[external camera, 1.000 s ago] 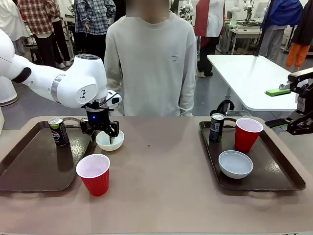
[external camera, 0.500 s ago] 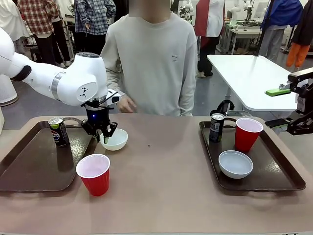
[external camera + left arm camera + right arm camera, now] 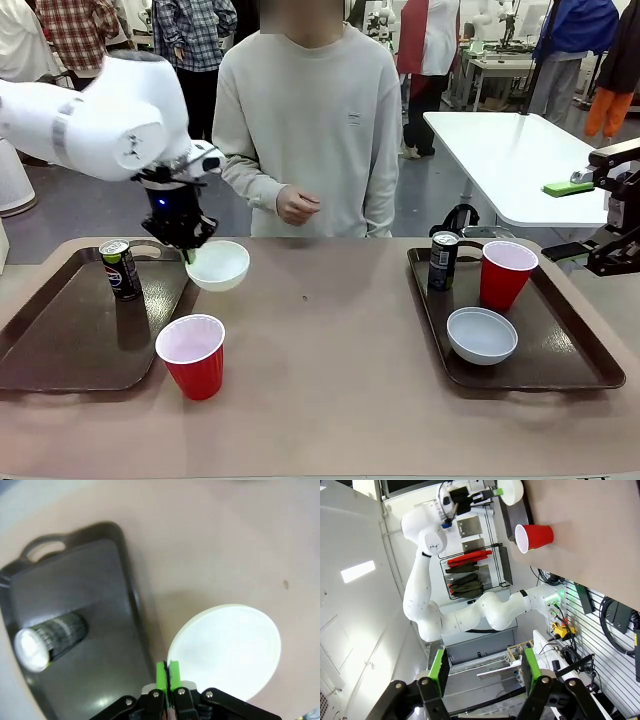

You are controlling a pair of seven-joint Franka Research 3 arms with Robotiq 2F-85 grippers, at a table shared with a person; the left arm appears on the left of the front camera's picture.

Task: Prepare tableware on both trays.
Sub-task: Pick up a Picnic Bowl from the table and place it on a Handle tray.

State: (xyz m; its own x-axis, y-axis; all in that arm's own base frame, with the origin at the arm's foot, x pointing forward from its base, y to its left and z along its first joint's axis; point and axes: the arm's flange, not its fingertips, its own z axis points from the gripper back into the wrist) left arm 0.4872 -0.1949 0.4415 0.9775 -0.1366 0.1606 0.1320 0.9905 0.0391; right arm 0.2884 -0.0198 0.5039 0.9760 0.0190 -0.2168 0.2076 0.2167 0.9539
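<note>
Front view: the left tool [image 3: 188, 250] was clamped on the white bowl's [image 3: 219, 265] rim, lifted above the tabletop [image 3: 330, 350] beside the left tray [image 3: 70, 330].

Left wrist view: pads [image 3: 161, 674] pinched the rim; next, probably carry it over that tray and lower.

Right wrist view: the right tool [image 3: 484, 667] stood apart, idle.

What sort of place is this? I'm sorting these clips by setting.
Probably a robotics lab or demo hall: a white robot arm's left gripper lifts a white bowl beside a brown tray, with a cloth-hung rack nearby.
</note>
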